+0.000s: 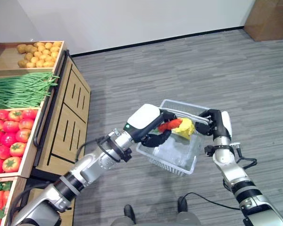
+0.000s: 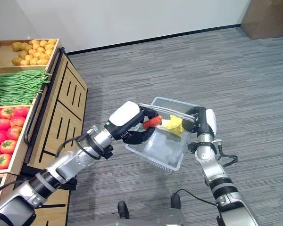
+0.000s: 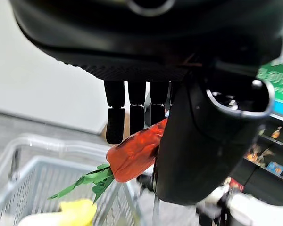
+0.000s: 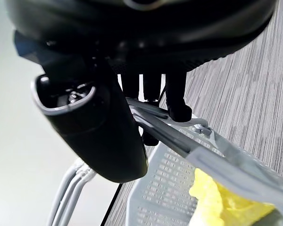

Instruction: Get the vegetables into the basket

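Carrot [image 3: 134, 155] pinched in left hand [image 1: 153, 134] above basket [image 1: 167, 162] | right hand [image 1: 217, 123] grips handle [image 4: 188, 136]

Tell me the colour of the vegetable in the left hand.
The carrot is orange-red with green leaves, pinched in the left hand; the left wrist view shows it best.

A shop's produce corner: at nine o'clock, wooden crates [image 1: 37, 136] hold potatoes [image 1: 39, 54], green beans [image 1: 20, 89] and tomatoes [image 1: 9, 139].

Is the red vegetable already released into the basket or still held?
Held: the left robot hand pinches the red vegetable above the basket.
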You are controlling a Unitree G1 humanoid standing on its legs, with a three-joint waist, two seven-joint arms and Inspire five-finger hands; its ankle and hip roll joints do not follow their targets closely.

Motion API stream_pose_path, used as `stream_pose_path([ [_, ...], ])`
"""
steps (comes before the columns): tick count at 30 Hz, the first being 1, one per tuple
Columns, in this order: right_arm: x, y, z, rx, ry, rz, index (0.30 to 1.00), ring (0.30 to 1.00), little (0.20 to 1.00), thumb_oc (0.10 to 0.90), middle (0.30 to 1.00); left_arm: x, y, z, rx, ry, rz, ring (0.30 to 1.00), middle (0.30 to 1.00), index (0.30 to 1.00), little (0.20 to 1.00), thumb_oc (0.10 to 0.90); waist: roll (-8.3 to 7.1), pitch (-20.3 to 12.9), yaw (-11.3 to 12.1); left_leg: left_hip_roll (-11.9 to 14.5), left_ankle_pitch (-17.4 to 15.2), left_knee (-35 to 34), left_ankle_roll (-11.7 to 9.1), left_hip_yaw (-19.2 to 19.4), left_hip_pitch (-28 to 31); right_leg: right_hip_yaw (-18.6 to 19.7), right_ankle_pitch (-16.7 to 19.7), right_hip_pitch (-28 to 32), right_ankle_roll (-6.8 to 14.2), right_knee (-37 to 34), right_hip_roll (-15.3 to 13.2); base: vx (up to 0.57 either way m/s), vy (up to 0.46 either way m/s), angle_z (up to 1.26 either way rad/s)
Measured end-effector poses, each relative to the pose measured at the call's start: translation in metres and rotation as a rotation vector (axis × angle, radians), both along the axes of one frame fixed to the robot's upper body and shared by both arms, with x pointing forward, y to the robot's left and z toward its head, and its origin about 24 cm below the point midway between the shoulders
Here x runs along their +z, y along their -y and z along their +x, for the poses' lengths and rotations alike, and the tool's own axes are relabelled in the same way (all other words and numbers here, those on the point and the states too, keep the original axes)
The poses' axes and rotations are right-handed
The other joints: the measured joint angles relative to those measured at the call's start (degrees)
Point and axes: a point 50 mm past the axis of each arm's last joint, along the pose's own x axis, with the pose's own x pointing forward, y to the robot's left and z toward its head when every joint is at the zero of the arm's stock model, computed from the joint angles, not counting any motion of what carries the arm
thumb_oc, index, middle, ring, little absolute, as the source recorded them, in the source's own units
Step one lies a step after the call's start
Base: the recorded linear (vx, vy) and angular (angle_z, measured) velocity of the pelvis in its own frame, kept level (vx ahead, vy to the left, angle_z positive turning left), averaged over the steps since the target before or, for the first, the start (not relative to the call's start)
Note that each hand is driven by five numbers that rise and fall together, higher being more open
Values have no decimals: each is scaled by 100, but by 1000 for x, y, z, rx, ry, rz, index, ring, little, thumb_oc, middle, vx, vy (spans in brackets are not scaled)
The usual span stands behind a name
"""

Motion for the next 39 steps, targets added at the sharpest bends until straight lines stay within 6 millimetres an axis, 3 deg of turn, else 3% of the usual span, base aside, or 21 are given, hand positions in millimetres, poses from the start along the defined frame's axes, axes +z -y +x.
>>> stream_pose_path([
  [4, 13, -23, 3, 79, 66, 51, 300, 300, 300, 400, 300, -20, 2, 0, -4, -14, 108, 300, 300, 300, 300, 400, 0, 0, -113, 4, 0, 0, 0, 16, 1, 17, 4, -6, 1, 0, 4, 0, 0, 0],
  [12, 26, -43, 5, 165, 127, 126, 300, 300, 300, 400, 300, -49, 0, 8, 76, -82, 188, 300, 300, 300, 300, 400, -8, -1, -146, 6, 1, 0, 1, 52, 19, 61, 23, -17, 0, 0, 10, -3, -3, -2],
  [18, 28, -52, 4, 205, 128, 160, 300, 300, 300, 400, 300, -60, -2, 9, 113, -72, 242, 300, 300, 300, 300, 400, -20, -2, -231, 7, 1, 0, 1, 94, 40, 100, 32, -24, 1, 0, 14, -6, -5, -3],
  [19, 28, -52, 4, 205, 128, 162, 300, 300, 300, 400, 300, -60, -2, 9, 116, -69, 241, 325, 325, 325, 325, 418, -24, -4, -242, 7, 1, 0, 1, 110, 49, 115, 34, -24, 1, 0, 15, -11, -16, -5],
  [20, 28, -52, 4, 205, 128, 167, 300, 300, 300, 400, 300, -60, -2, 9, 118, -67, 239, 550, 550, 550, 550, 578, -28, -6, -253, 9, 1, 0, 1, 121, 58, 123, 35, -22, 1, 0, 17, -13, -16, -9],
  [21, 28, -52, 4, 204, 128, 170, 300, 300, 300, 400, 300, -60, -1, 9, 120, -67, 237, 835, 835, 835, 835, 782, -30, -7, -252, 15, 1, -1, 1, 150, 75, 142, 42, -22, 0, 0, 22, -11, -12, -9],
  [24, 29, -51, 4, 201, 132, 170, 300, 300, 300, 400, 300, -60, 0, 9, 118, -69, 231, 753, 753, 753, 753, 724, -30, -7, -256, 22, 1, -1, 1, 182, 90, 170, 54, -25, -6, 0, 30, -4, -5, -6],
  [25, 29, -51, 4, 199, 133, 171, 300, 300, 300, 400, 300, -60, 1, 9, 119, -69, 231, 780, 780, 780, 780, 743, -30, -7, -261, 23, 1, -1, 1, 186, 93, 173, 55, -26, -6, -1, 31, -6, -5, -4],
  [28, 29, -51, 4, 197, 134, 172, 300, 300, 300, 400, 300, -59, 3, 9, 117, -70, 223, 1000, 1000, 1000, 1000, 900, -29, -7, -266, 23, 0, -1, 1, 196, 101, 183, 58, -25, -8, -1, 31, 0, 0, 0],
  [39, 36, -58, 4, 214, 169, 188, 300, 300, 300, 400, 300, -39, 19, 1, 44, -4, 166, 1000, 1000, 1000, 1000, 900, -30, -7, -259, 22, 1, -1, 1, 180, 101, 166, 62, -12, -10, 0, 29, 0, 0, 0],
])
